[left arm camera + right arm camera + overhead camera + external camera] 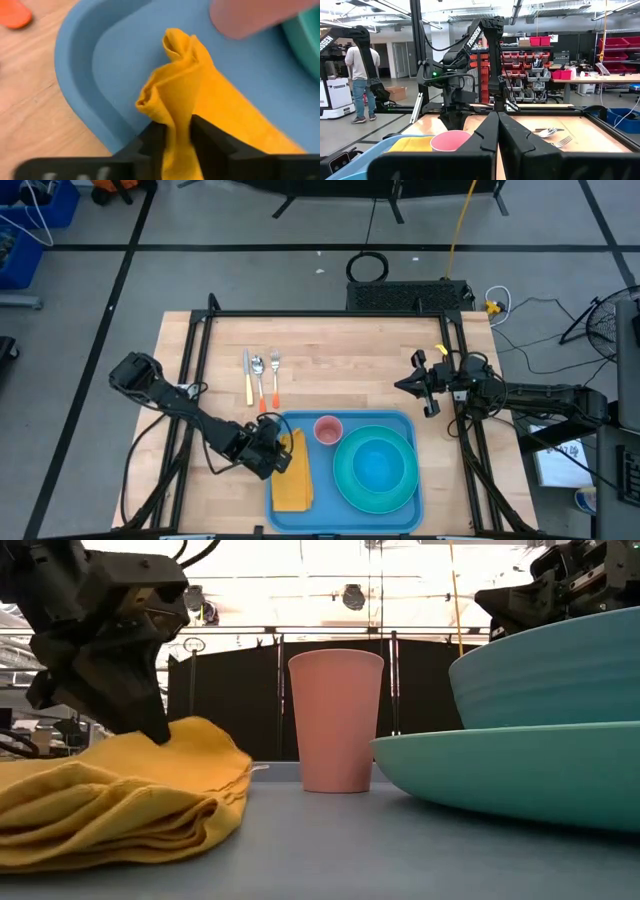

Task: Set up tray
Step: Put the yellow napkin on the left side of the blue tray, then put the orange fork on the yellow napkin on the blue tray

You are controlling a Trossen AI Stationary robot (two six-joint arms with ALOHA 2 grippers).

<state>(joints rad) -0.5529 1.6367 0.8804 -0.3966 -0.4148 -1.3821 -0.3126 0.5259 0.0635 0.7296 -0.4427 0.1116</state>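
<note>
1. The pale wooden table filled the middle of the high view.
2. The large flat blue plastic tray with rounded corners sat at the lower centre of that view, near the table's bottom edge.
3. A round teal plate carrying a teal bowl occupied the tray's right half.
4. A folded yellow cloth napkin lay along the tray's left side.
5. The left gripper sat at the napkin's upper end; its fingers pinched a raised fold of the cloth.
6. The right gripper waited at the right of the frame above the tray, fingers pressed together and empty.
7. A small pink plastic cup stood upright in the tray's upper middle.
8. A knife with a pale yellow handle and a spoon and fork with orange handles lay on bare wood at upper left, outside the tray.
9. Judged from this, dishes, cup and napkin were in place; the napkin awaited release and the cutlery probably remained.
</note>
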